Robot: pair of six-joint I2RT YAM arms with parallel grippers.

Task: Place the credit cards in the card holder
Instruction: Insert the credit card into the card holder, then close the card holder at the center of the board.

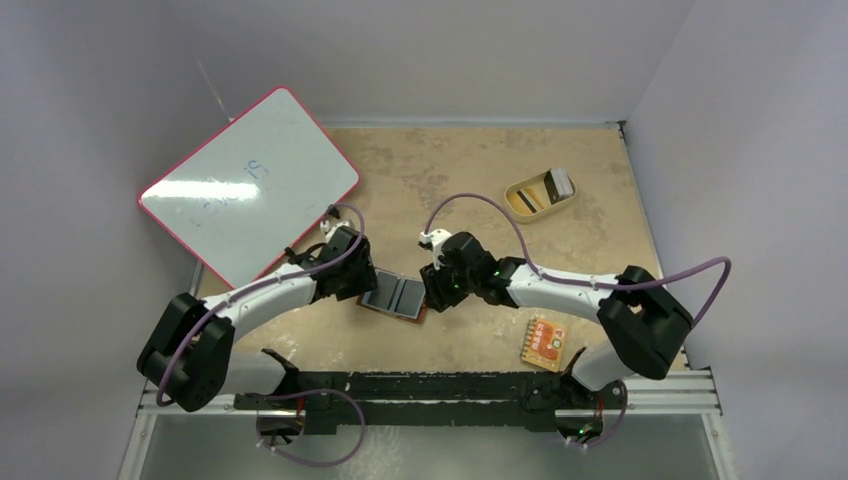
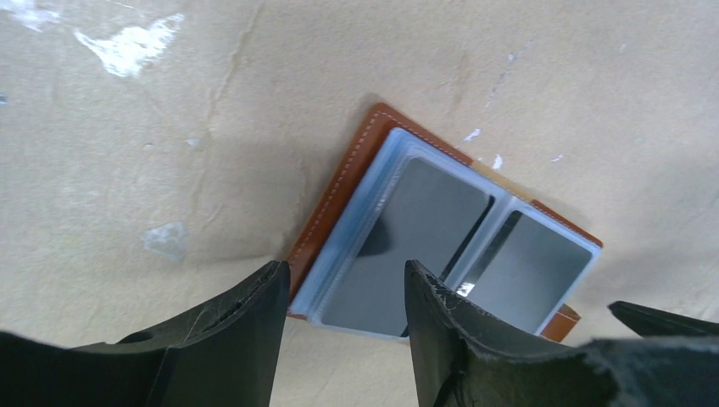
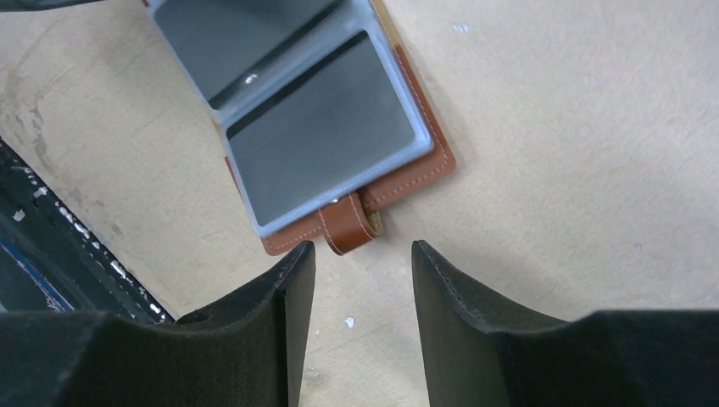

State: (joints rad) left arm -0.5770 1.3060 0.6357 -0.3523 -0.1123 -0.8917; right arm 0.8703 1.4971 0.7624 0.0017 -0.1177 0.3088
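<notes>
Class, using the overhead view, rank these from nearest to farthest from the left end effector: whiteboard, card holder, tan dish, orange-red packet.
1. card holder, right beside the left end effector.
2. whiteboard, behind it to the left.
3. orange-red packet, near right, and tan dish, far right: too close to call.

Seen from above, the arms' wrists cover both ends of the card holder (image 1: 397,296), so any contact there is hidden. In the left wrist view, its near corner disappears behind one of the left fingers (image 2: 449,356). The right wrist view cuts off its far half at the top edge. The credit cards (image 2: 424,229) are only dark sheen behind cloudy plastic. The whiteboard (image 1: 250,185) scrawl is unreadable, and what lies in the dish (image 1: 512,190) is too small to identify.
</notes>
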